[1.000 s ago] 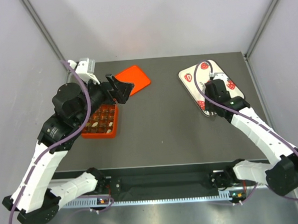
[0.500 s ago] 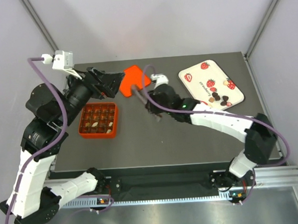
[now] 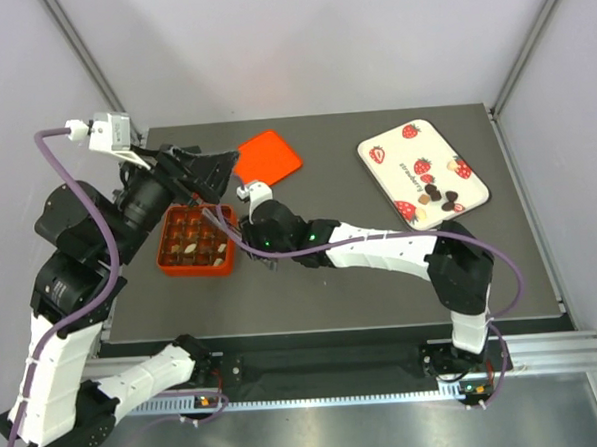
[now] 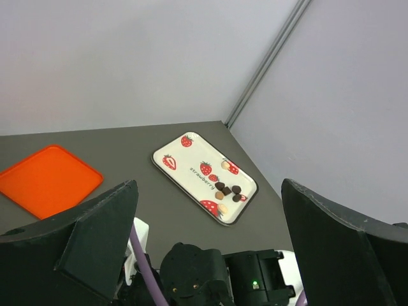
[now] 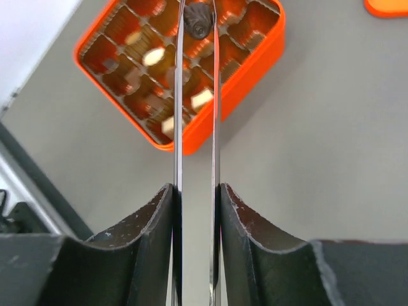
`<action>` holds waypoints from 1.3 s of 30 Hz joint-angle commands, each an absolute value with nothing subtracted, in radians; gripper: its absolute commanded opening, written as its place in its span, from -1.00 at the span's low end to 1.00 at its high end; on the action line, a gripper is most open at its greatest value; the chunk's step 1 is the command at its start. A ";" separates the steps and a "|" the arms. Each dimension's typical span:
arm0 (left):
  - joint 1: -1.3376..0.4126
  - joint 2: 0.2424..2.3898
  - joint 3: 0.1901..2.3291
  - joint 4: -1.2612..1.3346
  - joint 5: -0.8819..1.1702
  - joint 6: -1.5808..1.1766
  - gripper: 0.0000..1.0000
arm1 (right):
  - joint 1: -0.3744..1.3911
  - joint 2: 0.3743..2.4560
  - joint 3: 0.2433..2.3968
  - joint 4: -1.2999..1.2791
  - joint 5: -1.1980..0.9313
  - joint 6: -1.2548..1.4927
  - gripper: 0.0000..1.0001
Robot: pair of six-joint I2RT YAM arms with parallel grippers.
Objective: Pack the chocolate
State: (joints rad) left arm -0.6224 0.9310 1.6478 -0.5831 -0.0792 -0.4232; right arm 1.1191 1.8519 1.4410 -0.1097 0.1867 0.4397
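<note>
Several dark and cream chocolates [image 3: 439, 196] lie on the strawberry-print tray [image 3: 400, 148] at the back right; they also show in the left wrist view [image 4: 228, 190]. The orange-red box [image 3: 196, 270] at the left holds several chocolates in its compartments [image 5: 153, 57]. My right gripper [image 3: 241, 230] is shut on thin metal tweezers [image 5: 178, 127], whose tips pinch one dark chocolate [image 5: 197, 21] above the box's far cells. My left gripper [image 3: 211, 173] is wide open and empty, raised behind the box, its fingers [image 4: 95, 242] framing the right arm.
A flat orange lid [image 3: 270, 157] lies behind the box, seen also in the left wrist view [image 4: 48, 180]. The right arm stretches across the table's middle from its base at the near right. Grey walls close the back and sides.
My right arm has swung from the tray at the right across the table to the box, carrying a dark chocolate in the tweezers. My left arm has drawn back and up from the box.
</note>
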 commanded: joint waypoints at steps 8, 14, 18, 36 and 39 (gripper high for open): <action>-0.620 0.911 1.628 -0.542 -0.106 -0.403 0.98 | 1.137 1.885 1.514 -0.138 0.267 0.403 -0.35; -0.620 0.913 1.617 -0.537 -0.100 -0.410 0.98 | 1.147 1.867 1.489 -0.143 0.279 0.399 -0.31; -0.620 0.914 1.615 -0.534 -0.097 -0.414 0.98 | 1.149 1.864 1.494 -0.149 0.304 0.390 -0.21; -0.620 0.900 1.621 -0.558 -0.089 -0.425 0.98 | 1.031 1.497 1.303 -0.233 0.521 0.339 -0.20; -0.620 0.896 1.614 -0.563 -0.092 -0.425 0.98 | 0.901 1.347 1.235 -0.396 0.561 0.371 -0.20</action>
